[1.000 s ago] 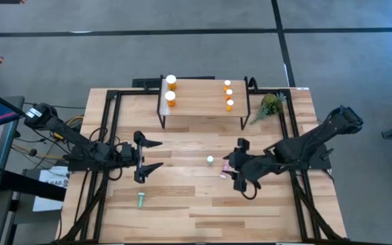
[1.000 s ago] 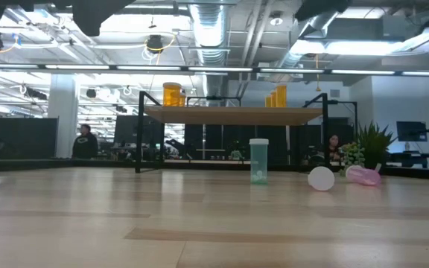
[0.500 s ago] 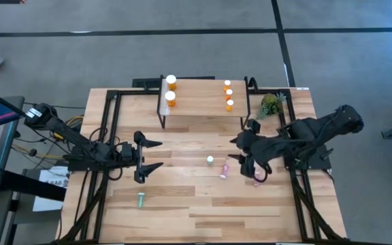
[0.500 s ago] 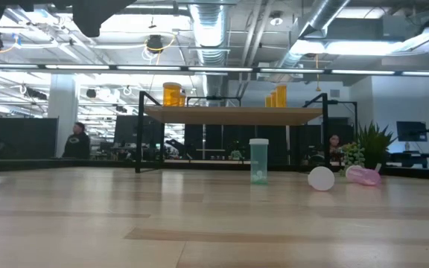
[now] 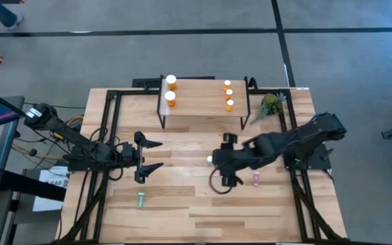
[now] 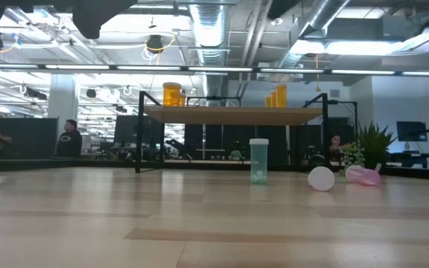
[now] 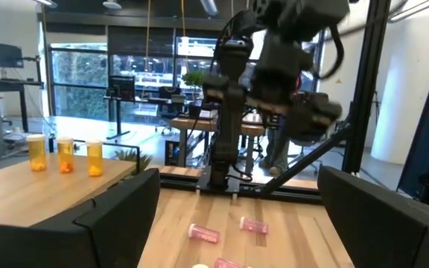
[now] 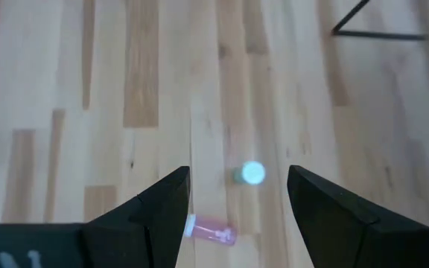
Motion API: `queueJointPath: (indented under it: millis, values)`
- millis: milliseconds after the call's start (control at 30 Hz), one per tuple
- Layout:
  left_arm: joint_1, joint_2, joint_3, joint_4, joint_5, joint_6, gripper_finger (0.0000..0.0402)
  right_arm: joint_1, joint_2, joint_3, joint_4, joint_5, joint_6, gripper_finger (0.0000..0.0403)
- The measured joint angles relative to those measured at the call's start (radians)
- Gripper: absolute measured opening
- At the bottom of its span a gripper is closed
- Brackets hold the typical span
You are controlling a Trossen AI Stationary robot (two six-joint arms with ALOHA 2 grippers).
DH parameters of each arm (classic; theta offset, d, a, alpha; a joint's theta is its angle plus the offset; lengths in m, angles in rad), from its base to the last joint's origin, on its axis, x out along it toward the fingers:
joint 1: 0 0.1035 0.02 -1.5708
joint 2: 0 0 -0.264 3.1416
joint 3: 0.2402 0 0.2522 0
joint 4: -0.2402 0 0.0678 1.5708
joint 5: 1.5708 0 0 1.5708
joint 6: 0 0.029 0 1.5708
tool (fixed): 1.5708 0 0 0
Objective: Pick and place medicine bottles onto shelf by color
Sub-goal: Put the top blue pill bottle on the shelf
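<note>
Green bottle: the upright pale green bottle (image 8: 252, 173) with a white cap stands on the bench (image 5: 203, 204), just ahead of the right pincer (image 8: 237, 201), in line with the gap between its jaws.
Long axis: straight up, so the pincer looks down on the round cap.
Right pincer: part open and holding nothing.
Pink bottle: a pink bottle (image 8: 211, 229) lies on its side, close by one jaw.
Nearer arm: the right one; the left pincer (image 5: 146, 157) waits open and empty, well apart.
Shelf: the shelf (image 5: 199, 103) already holds orange bottles (image 5: 171, 90).
Hard to see: from above, the right arm covers most of the pink bottle.
</note>
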State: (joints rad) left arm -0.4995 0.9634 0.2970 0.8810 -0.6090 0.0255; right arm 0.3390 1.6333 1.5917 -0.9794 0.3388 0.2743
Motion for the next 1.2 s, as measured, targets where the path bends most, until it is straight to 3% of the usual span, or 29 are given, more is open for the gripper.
queueJointPath:
  millis: [400, 967, 1200]
  values:
    - [0.000, 0.000, 0.000, -0.019, -0.003, -0.013, 0.0352, -0.056, 0.152, -0.001, 0.031, -0.121, -0.052, 0.0249]
    - [0.000, 0.000, 0.000, -0.038, -0.005, -0.020, 0.0352, -0.112, 0.158, -0.012, 0.125, -0.185, -0.100, 0.0249]
    - [0.000, 0.000, 0.000, -0.040, -0.004, -0.021, 0.0352, -0.111, 0.086, -0.200, 0.283, -0.186, -0.073, 0.0249]
